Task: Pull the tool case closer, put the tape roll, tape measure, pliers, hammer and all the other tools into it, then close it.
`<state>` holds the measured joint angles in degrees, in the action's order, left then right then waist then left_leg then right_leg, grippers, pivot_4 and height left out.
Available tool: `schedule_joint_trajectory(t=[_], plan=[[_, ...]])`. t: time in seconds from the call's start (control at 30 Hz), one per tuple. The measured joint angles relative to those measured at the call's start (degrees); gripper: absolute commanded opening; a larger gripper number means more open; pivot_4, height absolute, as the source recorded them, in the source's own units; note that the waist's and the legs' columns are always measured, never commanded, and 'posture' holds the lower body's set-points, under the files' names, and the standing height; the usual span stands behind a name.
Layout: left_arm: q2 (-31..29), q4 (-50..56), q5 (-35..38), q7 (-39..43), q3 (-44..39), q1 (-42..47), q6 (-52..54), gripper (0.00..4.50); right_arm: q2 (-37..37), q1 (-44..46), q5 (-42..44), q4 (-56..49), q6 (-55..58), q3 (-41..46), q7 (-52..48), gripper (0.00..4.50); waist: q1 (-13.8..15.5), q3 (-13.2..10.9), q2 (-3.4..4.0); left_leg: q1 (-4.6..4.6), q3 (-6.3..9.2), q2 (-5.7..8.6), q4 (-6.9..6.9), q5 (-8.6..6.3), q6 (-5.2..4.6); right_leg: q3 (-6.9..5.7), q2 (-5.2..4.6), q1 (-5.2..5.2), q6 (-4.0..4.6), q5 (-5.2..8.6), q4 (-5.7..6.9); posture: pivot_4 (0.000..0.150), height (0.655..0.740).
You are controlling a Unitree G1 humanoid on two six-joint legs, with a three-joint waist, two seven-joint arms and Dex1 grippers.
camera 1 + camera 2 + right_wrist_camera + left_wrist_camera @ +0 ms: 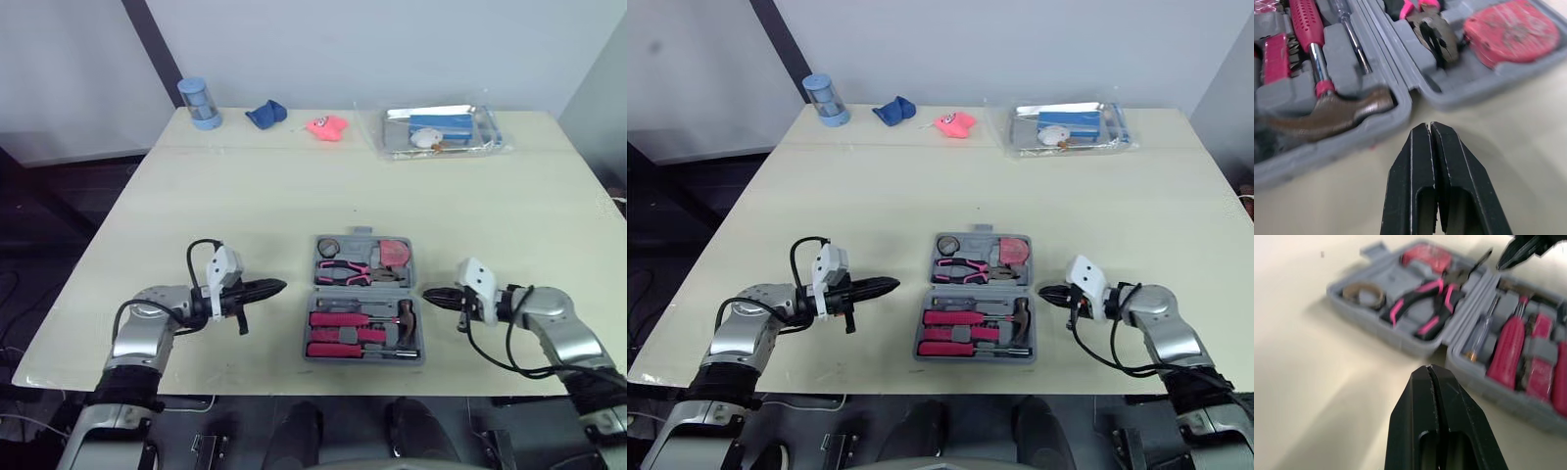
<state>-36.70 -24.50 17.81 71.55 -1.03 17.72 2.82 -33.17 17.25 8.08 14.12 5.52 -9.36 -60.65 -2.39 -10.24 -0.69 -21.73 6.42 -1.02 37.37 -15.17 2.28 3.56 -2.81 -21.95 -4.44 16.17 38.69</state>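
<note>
L claw point(279, 286) & R claw point(428, 294) both closed, empty, flanking open tool case point(364, 288); clear tray point(387, 145) far back.

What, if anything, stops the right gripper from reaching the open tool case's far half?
Likely nothing, so yes: the right gripper, fingers shut, sits just beside the tool case with bare table between.

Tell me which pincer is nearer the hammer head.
Right. The right pincer, shut, points at the right edge of the tool case, just beside the hammer head. The left pincer, also shut, sits off the opposite side, across the case from it.
</note>
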Motion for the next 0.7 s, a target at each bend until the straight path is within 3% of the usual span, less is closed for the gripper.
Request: schedule_joint_trajectory(t=[0.7], plan=[[5.31, -13.00, -7.33, 2.93, 5.96, 8.43, -5.24, 0.00, 2.44, 2.07, -3.73, 4.88, -3.79, -1.45, 0.56, 0.09, -0.21, 0.00, 0.00, -0.03, -0.01, 0.03, 0.01, 0.00, 0.00, 0.02, 0.00, -0.11, 0.00, 0.00, 0.13, 0.150, 0.7400]])
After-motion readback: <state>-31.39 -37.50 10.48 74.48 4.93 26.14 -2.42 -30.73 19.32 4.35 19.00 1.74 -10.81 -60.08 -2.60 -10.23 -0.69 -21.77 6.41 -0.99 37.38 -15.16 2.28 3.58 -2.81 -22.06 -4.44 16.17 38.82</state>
